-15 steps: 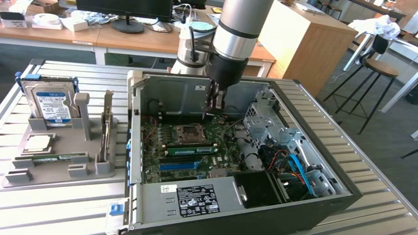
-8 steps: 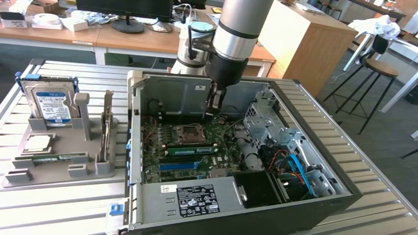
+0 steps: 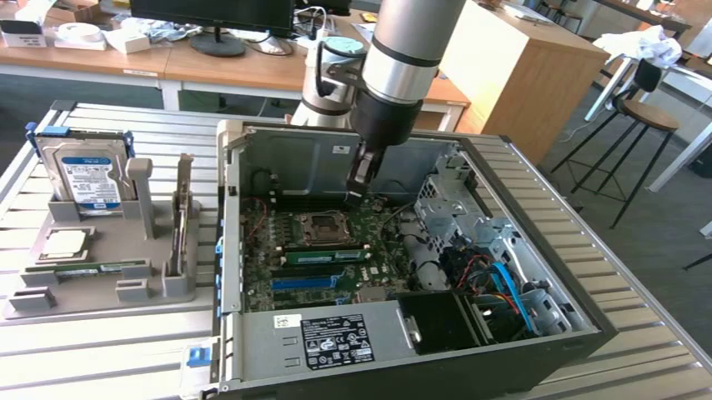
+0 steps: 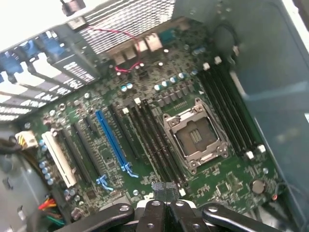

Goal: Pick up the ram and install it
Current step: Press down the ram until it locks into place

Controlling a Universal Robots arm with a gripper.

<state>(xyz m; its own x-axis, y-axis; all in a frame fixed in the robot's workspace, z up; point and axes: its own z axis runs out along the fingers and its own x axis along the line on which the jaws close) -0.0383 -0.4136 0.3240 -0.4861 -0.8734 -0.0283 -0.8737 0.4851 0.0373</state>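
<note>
While the boxy silver hard drive with a blue-white label (image 3: 80, 179) stands upright in the grey moulded holder (image 3: 167, 287) near the slatted metal tabletop's (image 3: 100, 350) edge on the exterior view's left, the ram (image 3: 92, 268), a thin green circuit-board stick, lies flat in the holder's front part, just in front of a small square silver processor chip (image 3: 65, 242). A second thin stick (image 3: 182, 218) stands on edge at the holder's other end. Further along, the open black-and-grey computer case (image 3: 333, 350) fills the tabletop's middle, its green motherboard (image 3: 262, 275) exposed. The pincer (image 3: 358, 196) (image 4: 164, 193) hangs inside the case over the empty metal processor socket (image 3: 329, 225) (image 4: 195, 135), well apart from the ram, its fingers pressed together. Nothing is pinched between them. A green strip (image 3: 325, 254) runs along the memory slots beside the socket.
</note>
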